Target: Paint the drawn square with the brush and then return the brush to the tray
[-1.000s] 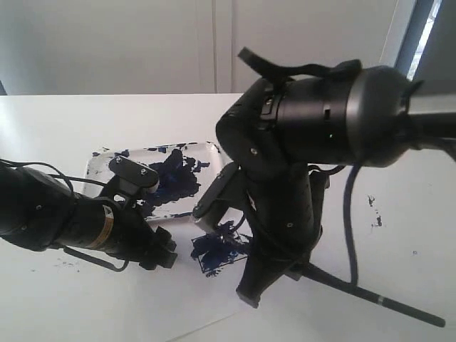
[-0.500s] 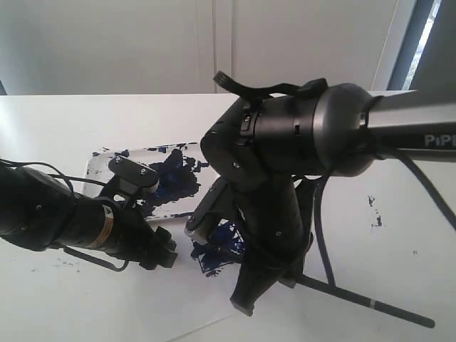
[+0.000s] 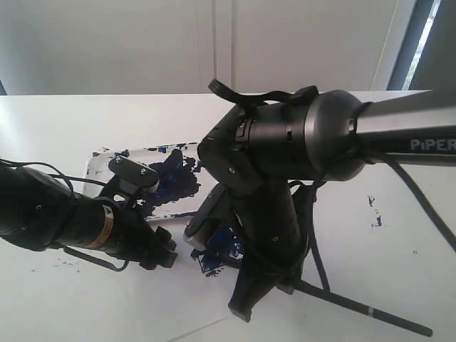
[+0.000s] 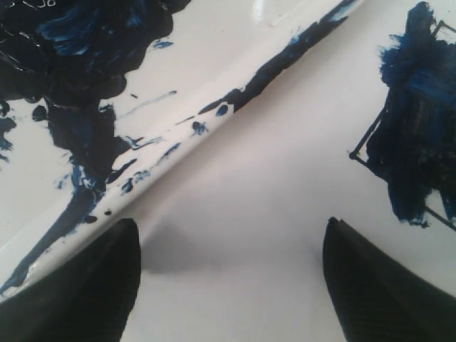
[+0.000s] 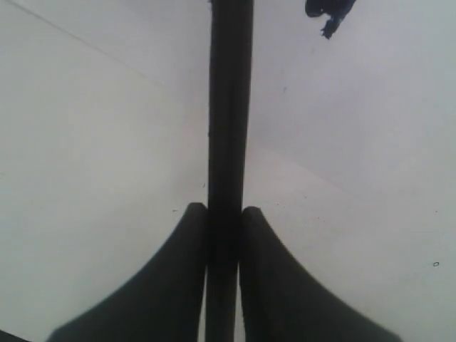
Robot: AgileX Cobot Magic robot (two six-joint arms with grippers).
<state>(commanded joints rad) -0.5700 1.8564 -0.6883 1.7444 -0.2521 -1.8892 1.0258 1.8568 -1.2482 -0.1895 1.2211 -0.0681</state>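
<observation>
The drawn square (image 4: 417, 142) is a tilted black outline smeared dark blue inside; in the exterior view the square (image 3: 212, 258) shows only partly beside the right arm. The white paint-splattered tray (image 3: 114, 160) lies just behind it, its rim (image 4: 214, 117) running diagonally in the left wrist view. My right gripper (image 5: 224, 214) is shut on the brush (image 5: 229, 107), a thin black stick. The brush handle (image 3: 370, 312) trails low over the table toward the front right. Its tip is hidden behind the right arm. My left gripper (image 4: 228, 285) is open and empty, low over the table between tray and square.
Small dark paint specks (image 3: 372, 201) dot the table at the right, and fainter ones (image 3: 68, 263) at the front left. The bulky right arm (image 3: 285, 142) hangs over the middle and hides part of the tray. A dark blue blob (image 5: 329, 11) shows near the brush.
The right arm has shifted left over the square, carrying the brush; the handle end has swung left and lower. The left arm has not moved.
</observation>
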